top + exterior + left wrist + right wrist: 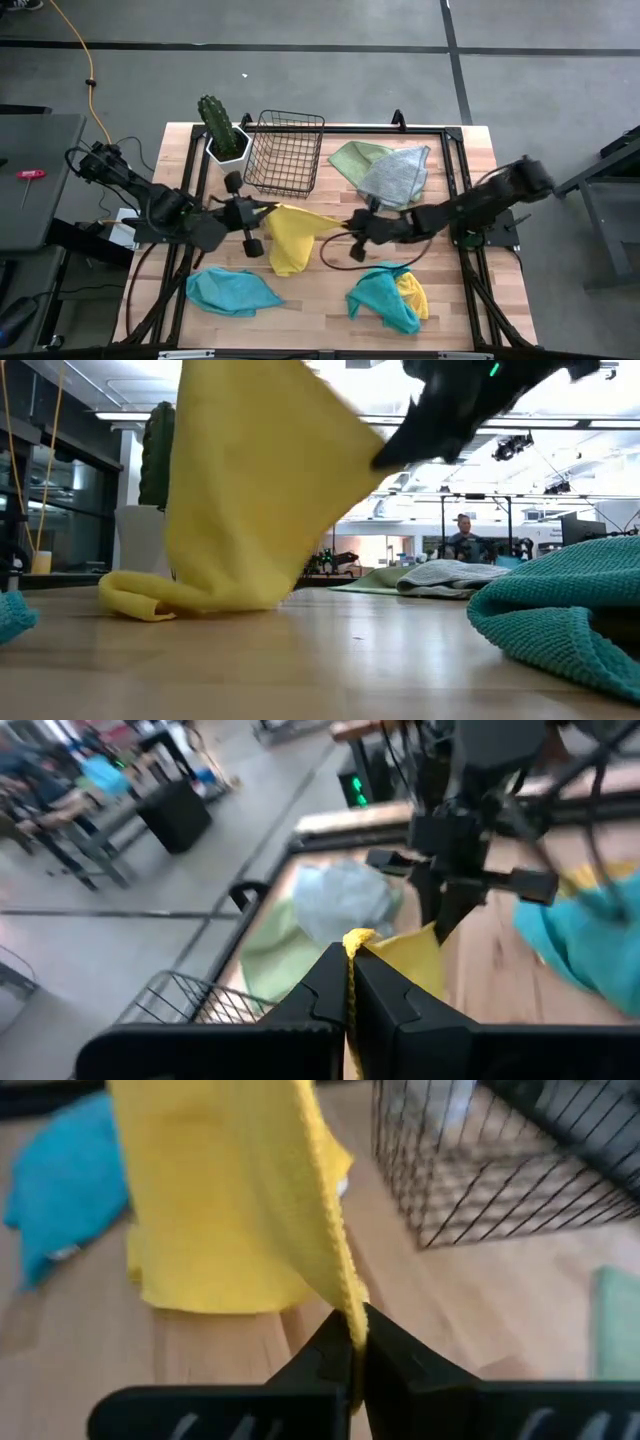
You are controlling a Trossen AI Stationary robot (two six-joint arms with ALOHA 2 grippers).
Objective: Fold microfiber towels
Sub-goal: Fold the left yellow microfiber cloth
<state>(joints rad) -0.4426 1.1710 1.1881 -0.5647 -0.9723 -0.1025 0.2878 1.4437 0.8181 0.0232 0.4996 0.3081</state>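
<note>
A yellow towel is stretched between my two grippers at the table's middle and hangs down; its lower part rests on the wood. My left gripper is shut on its left top corner, my right gripper on its right top corner. A teal towel lies near left. A teal towel on a yellow one lies near right. A green towel and a grey towel lie at the far right. My left gripper pinches the yellow towel's corner between its two fingers, coming level from the table's left. The corner sticks out past the fingertips. The towel hangs below, its lower end on the table. My right gripper pinches the towel's other top corner, at its edge, between its two fingers, coming slanted down from the table's right. The cloth runs up and away from the fingers and its lower end lies on the table.
A black wire basket stands at the far middle, a cactus in a white pot to its left. A person shows far off in the room behind the table.
</note>
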